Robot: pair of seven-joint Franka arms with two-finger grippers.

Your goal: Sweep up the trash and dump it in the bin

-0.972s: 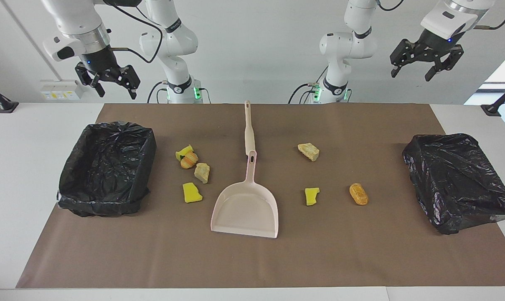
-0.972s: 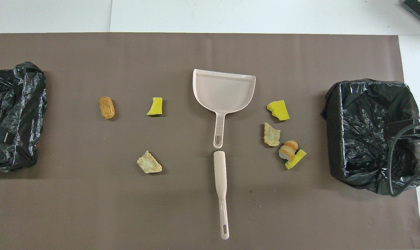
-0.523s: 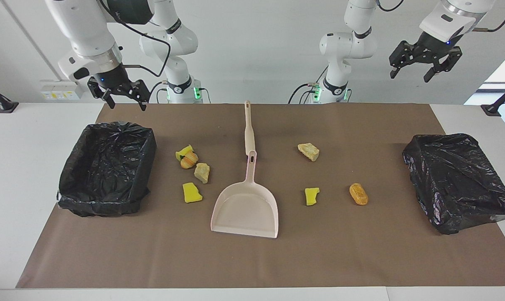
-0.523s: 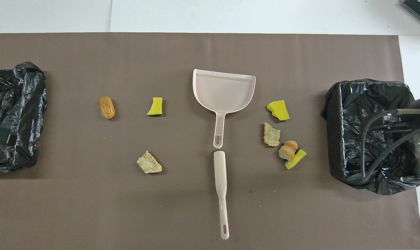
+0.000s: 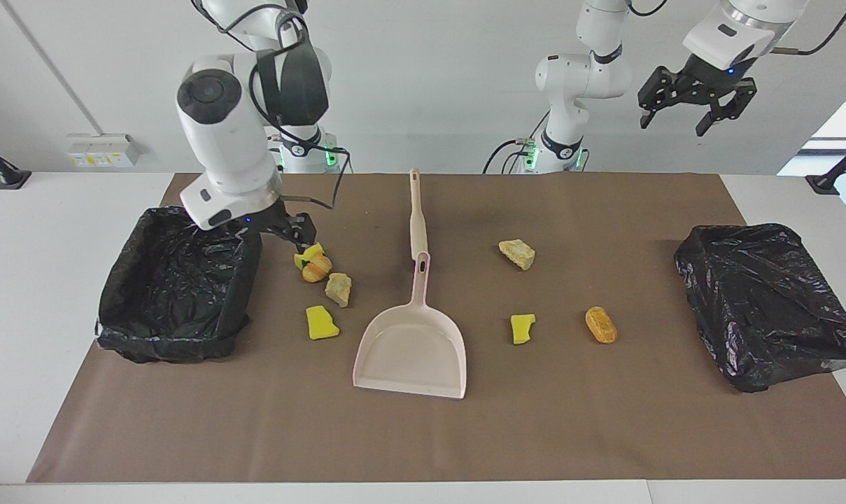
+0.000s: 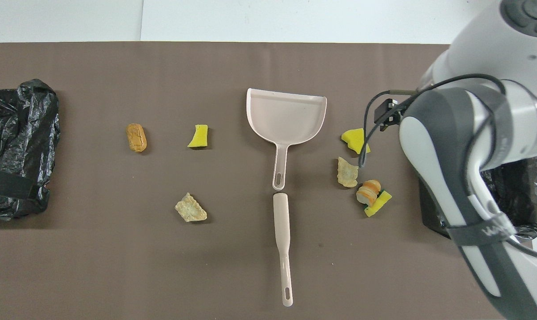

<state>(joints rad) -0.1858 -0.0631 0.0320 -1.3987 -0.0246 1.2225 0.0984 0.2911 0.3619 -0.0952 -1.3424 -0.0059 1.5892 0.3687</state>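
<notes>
while both tools gape empty, the trash lies in yellow, beige, orange scraps.

The dustpan lies mid-table, its handle at six o'clock toward the robots, with the brush in line just nearer them. Four scraps lie at its three o'clock (overhead clock), three more at nine. One bin sits at each table end.
</notes>
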